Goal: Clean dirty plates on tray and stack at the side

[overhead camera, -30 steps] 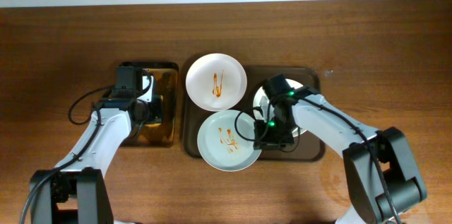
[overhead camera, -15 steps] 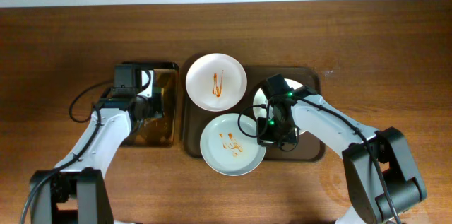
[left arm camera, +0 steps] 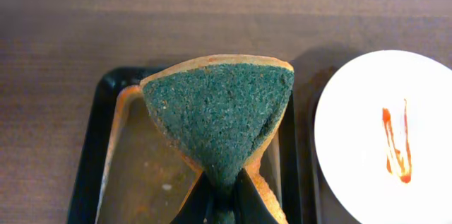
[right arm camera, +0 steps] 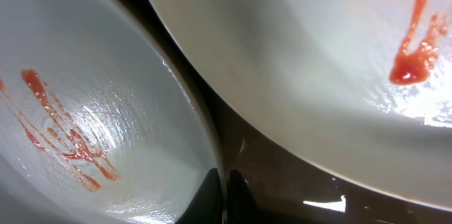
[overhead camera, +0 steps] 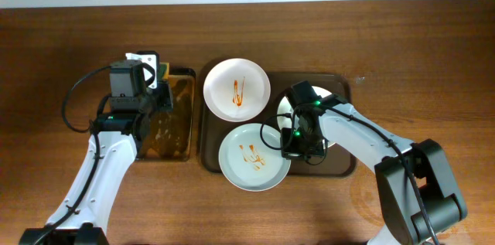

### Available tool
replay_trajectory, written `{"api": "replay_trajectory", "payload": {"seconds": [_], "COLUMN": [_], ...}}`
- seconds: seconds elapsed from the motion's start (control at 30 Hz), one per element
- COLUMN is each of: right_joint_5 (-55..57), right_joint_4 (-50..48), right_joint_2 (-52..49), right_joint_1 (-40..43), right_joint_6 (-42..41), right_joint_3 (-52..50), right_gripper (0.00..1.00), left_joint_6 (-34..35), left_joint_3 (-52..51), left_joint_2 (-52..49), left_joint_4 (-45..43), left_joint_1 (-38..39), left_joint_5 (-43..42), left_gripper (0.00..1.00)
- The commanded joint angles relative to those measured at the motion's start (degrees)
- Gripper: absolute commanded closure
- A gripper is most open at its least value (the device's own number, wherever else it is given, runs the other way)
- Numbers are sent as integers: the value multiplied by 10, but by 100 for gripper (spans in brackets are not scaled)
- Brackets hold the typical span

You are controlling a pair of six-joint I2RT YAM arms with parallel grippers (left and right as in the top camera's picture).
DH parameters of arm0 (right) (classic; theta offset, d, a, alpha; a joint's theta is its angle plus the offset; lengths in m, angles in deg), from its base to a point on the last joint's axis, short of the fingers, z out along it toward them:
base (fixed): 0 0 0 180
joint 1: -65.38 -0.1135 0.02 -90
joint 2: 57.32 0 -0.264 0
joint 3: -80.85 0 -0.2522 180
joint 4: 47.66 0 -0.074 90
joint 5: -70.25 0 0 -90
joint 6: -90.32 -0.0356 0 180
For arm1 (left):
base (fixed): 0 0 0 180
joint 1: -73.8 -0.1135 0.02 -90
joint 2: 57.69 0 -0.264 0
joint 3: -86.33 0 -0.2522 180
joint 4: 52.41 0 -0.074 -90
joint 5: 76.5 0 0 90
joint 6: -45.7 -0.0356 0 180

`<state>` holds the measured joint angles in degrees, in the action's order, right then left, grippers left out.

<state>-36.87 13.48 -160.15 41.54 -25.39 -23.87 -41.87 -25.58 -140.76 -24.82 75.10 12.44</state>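
Your left gripper (left arm camera: 224, 201) is clenched on the sponge (left arm camera: 219, 107), pinched into a wedge above the black tray (left arm camera: 90, 174). Your right gripper (right arm camera: 224, 189) is closed on the rim of the bluish plate (overhead camera: 251, 158), whose bowl lies to that gripper's left on the brown tray (overhead camera: 342, 165).

Use the right grip as an anchor only. The glaze looks slick, so I'd press the plate down against the tray instead of lifting it.

Carry the sponge past the white plate (left arm camera: 381, 132) on its right and lay the coarse green scouring face flat on the thin orange-red streaks. Wipe away from the pinched rim.

The foam backing is soft and should flatten under light pressure. The plate is shallow and glossy.
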Motion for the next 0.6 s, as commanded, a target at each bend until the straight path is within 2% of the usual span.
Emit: {"api": "replay_trajectory", "payload": {"seconds": [0.0,0.27,0.57], "right_joint_5": [14,14,14], "right_joint_4": [-3,-7,-9], "right_joint_2": [-3,-3,-3], "right_joint_1": [-2,-2,-2], "right_joint_6": [-3,-3,-3], "right_joint_3": [7,7,7], "right_gripper": [96,96,96], "left_joint_6": [-1,-1,-1], "left_joint_3": [9,9,9], "left_joint_2": [11,11,11], "left_joint_4": [-23,-105,-98], "left_joint_1": [-2,-2,-2], "left_joint_5": [4,4,2], "left_gripper": [100,100,100]}}
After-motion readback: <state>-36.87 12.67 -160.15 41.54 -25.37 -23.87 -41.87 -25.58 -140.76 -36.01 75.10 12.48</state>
